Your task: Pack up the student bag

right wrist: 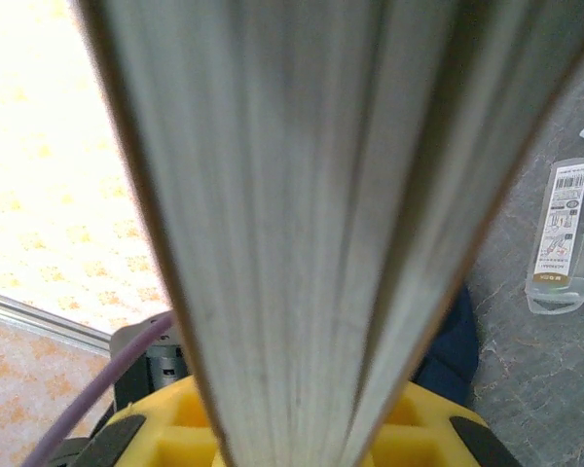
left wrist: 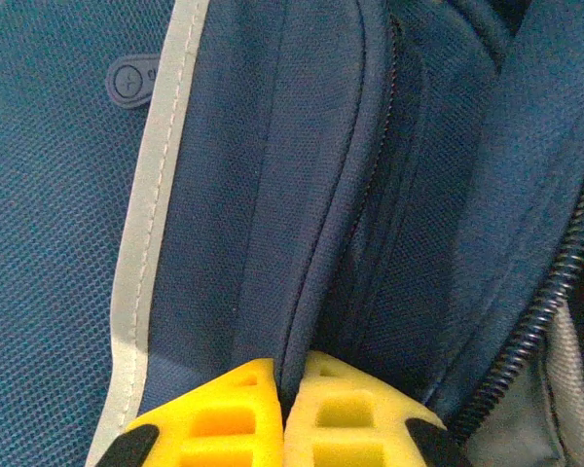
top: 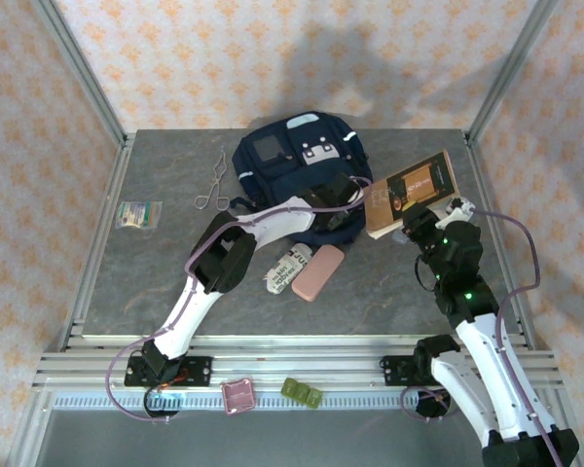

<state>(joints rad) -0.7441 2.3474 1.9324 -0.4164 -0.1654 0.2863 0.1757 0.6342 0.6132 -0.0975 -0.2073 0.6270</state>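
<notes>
Top view: the student bag (top: 297, 165) lies at the middle of the tabletop's (top: 156, 282) far edge, with a book (top: 414, 185) raised and tilted just beside its right side.

Left wrist: the left fingers (left wrist: 258, 389) are pinched together on a fold of the bag's fabric.

Right wrist: the right fingers (right wrist: 161, 418) are clamped on the book's page edges.

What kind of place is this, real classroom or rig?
Likely a lab test cell: aluminium frame posts, wallpaper-print wall panels, grey table holding the student bag.

I see the student bag (top: 273, 161) at the back of the surface (top: 156, 282), the book (top: 414, 190) right of it, the case (top: 317, 271) before it.
</notes>
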